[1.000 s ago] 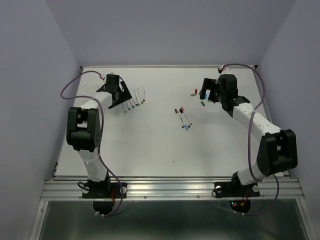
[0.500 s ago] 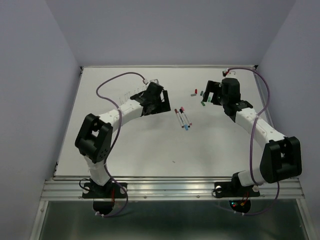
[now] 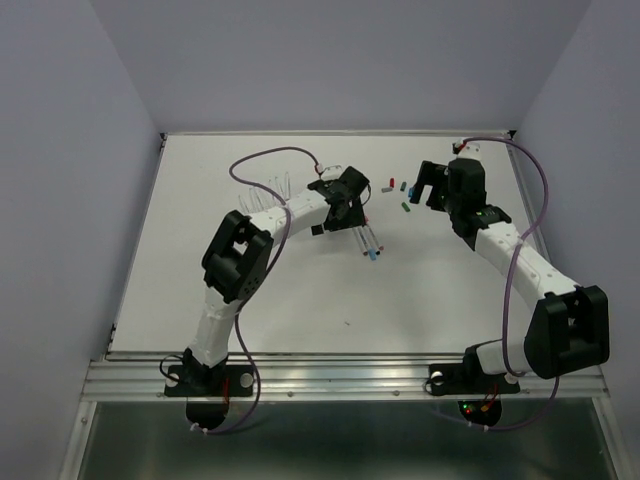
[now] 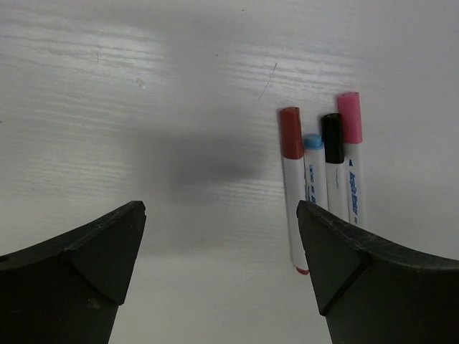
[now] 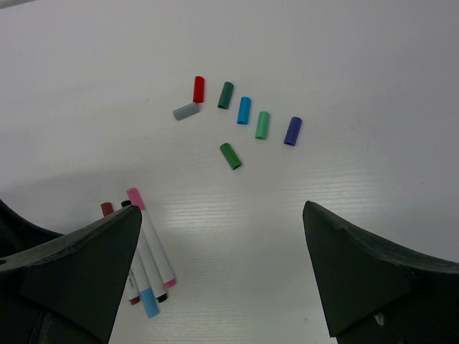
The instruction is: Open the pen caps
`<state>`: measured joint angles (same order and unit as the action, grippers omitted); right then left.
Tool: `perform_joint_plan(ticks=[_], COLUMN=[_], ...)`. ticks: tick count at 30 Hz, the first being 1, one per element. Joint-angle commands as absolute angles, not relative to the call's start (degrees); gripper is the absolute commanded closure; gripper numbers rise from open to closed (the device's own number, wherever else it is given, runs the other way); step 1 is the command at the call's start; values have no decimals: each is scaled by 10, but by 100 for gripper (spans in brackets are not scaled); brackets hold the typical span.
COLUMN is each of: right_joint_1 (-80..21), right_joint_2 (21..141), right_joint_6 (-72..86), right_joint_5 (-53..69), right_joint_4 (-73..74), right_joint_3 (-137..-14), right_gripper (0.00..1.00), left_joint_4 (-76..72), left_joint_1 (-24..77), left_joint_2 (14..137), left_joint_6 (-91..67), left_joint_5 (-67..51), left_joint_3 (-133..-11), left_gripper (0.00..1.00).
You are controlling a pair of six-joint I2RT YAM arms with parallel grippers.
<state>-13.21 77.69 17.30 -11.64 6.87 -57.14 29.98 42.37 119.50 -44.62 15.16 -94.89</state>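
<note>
Several capped pens lie side by side mid-table point(image 3: 368, 240). In the left wrist view they show a red cap point(image 4: 291, 132), a light blue end point(image 4: 313, 141), a black cap point(image 4: 332, 136) and a pink cap point(image 4: 349, 117). My left gripper point(image 3: 349, 214) point(image 4: 222, 247) is open and empty, just left of these pens, its right finger point(image 4: 358, 279) over their lower ends. Several loose pen caps point(image 5: 244, 110) point(image 3: 395, 187) lie on the table beyond my right gripper point(image 3: 426, 190) point(image 5: 222, 276), which is open and empty above bare table. The right wrist view also shows the pens point(image 5: 147, 258).
A row of white pens point(image 3: 272, 185) lies at the rear left, behind the left arm. A purple cable point(image 3: 270, 155) loops above it. The table's back edge point(image 3: 340, 133) and the back wall are well behind the left gripper.
My left arm has swung right, from the rear-left row of pens to the capped pens mid-table. My right gripper has shifted slightly to the right.
</note>
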Motion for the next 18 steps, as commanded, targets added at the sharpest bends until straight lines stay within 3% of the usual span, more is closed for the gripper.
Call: perform_joint_plan(ticks=[1,18], right_joint_1=[-137,-137], right_joint_2=[768,777], right_joint_6=[168,163], right_joint_5=[-136,-160], right_joint_4=[47,47], right_joint_3=[-569,-570], right_gripper=[0,0], left_joint_4=[358,375], left_joint_1=[438,451], left_joint_2=[1227,1273], left_joint_6=[-465,-457], left_joint_5=[190,186], left_joint_3=[-1009,-1047], left_gripper=[1,1])
